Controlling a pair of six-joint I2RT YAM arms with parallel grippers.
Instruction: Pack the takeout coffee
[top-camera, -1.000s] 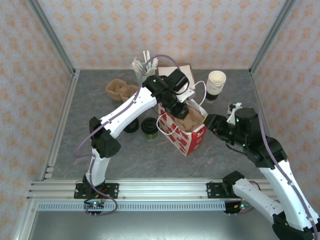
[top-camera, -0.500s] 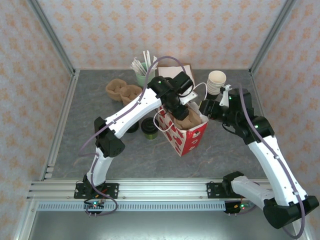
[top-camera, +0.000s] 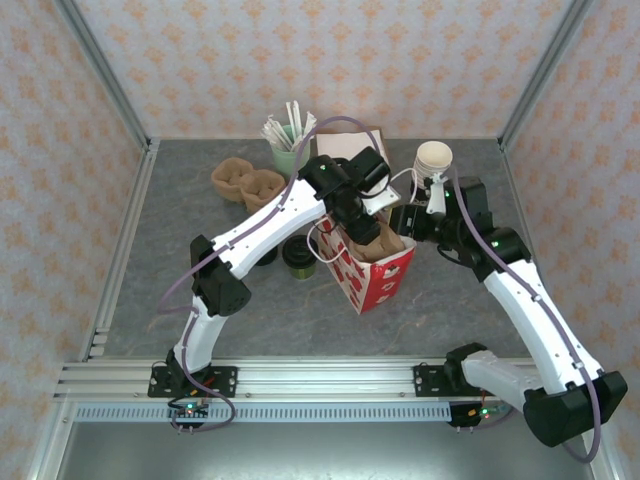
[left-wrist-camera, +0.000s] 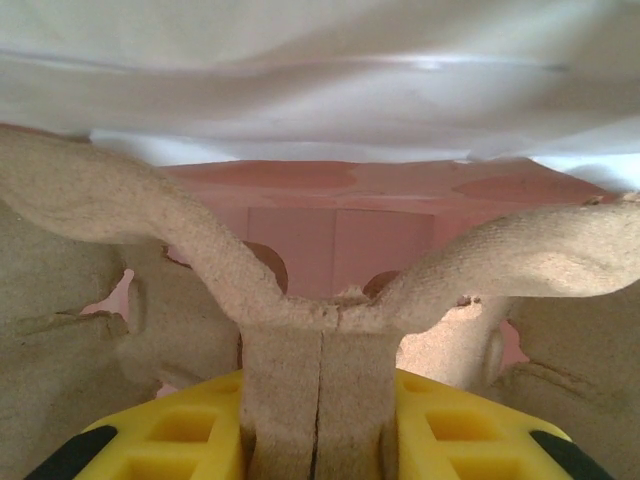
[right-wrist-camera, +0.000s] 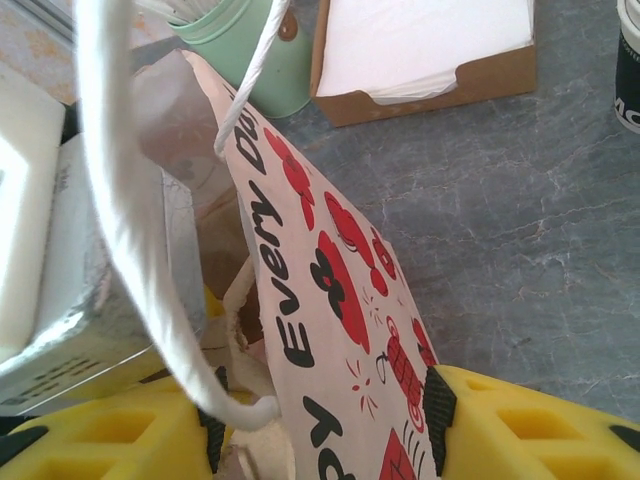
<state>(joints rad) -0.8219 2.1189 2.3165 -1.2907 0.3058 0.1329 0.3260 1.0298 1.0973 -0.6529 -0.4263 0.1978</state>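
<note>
In the right wrist view, bold black hand-style lettering runs along the white wall of the paper bag (right-wrist-camera: 330, 300), among red flower prints. "Every" reads plainly. The next word starts "Da", and the rest is lost at the bag's top edge. Below "Every", more black letters are cut off by the frame. A dark cup (right-wrist-camera: 630, 70) at the right edge bears white marks too cropped to read.
</note>
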